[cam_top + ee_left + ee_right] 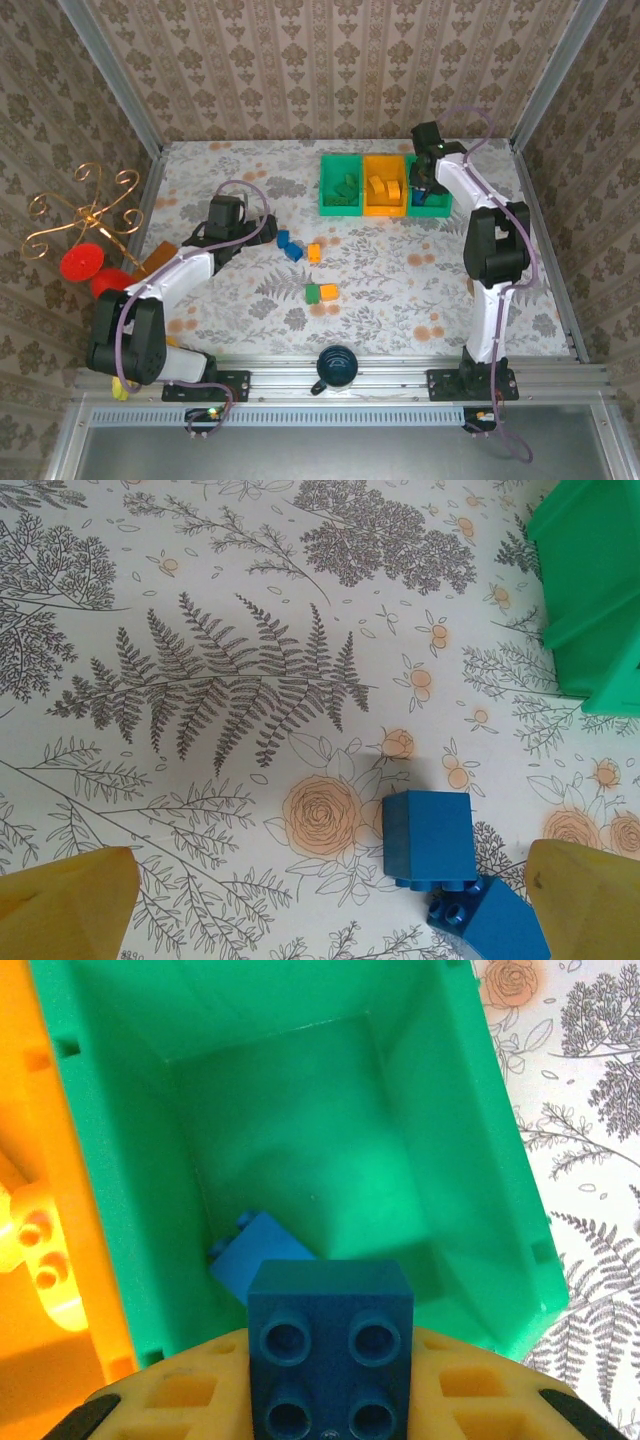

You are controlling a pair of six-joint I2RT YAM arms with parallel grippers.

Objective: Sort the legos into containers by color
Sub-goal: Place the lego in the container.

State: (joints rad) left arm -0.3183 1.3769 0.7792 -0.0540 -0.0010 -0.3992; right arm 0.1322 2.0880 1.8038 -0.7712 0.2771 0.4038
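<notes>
The right gripper (424, 186) clenches a dark blue square plastic brick (330, 1345) above the right green plastic bin (455, 1160), where one paler blue brick (258, 1257) lies. The left gripper (322, 905) gapes over two blue bricks (428, 838) lying between its fingers. Three bins stand in a row, and five bricks lie loose on the floral table (400, 270).

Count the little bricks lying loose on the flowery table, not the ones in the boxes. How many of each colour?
Blue bricks: 2
Orange bricks: 2
Green brick: 1
Total: 5 loose bricks
</notes>
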